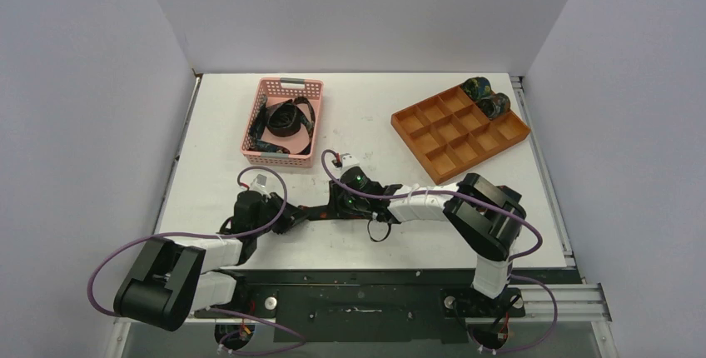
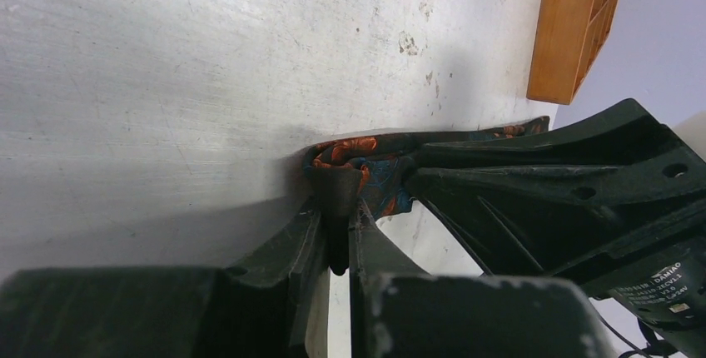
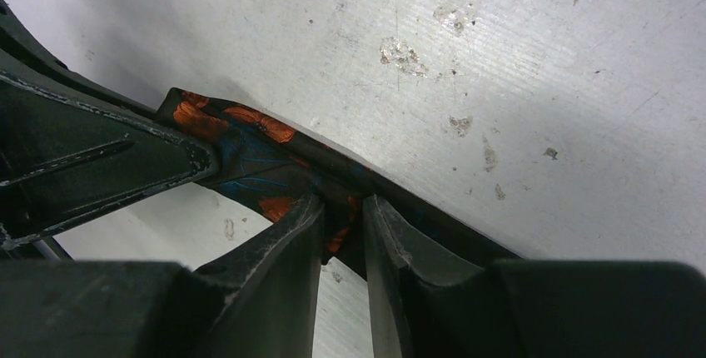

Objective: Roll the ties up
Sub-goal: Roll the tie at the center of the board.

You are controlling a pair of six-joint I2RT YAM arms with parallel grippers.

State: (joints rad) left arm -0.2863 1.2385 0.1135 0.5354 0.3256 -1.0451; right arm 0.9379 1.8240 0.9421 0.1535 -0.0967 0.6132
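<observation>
A dark tie (image 1: 314, 211) with orange-red motifs lies on the white table (image 1: 375, 125) between my two grippers, near the front edge. My left gripper (image 2: 337, 208) is shut on a folded end of this tie (image 2: 366, 154), with the fabric pinched between its fingers. My right gripper (image 3: 343, 208) is slightly open around the same tie (image 3: 250, 146) a little further along, facing the left one. In the top view the left gripper (image 1: 291, 215) and the right gripper (image 1: 335, 206) nearly touch. More ties (image 1: 283, 121) lie loose in the pink basket. Two rolled ties (image 1: 485, 96) sit in the orange tray.
The pink mesh basket (image 1: 253, 116) stands at the back left. The orange compartment tray (image 1: 460, 131) lies at the back right, and its corner (image 2: 574, 25) shows in the left wrist view. Purple cables (image 1: 266, 183) loop above both arms. White walls enclose the table.
</observation>
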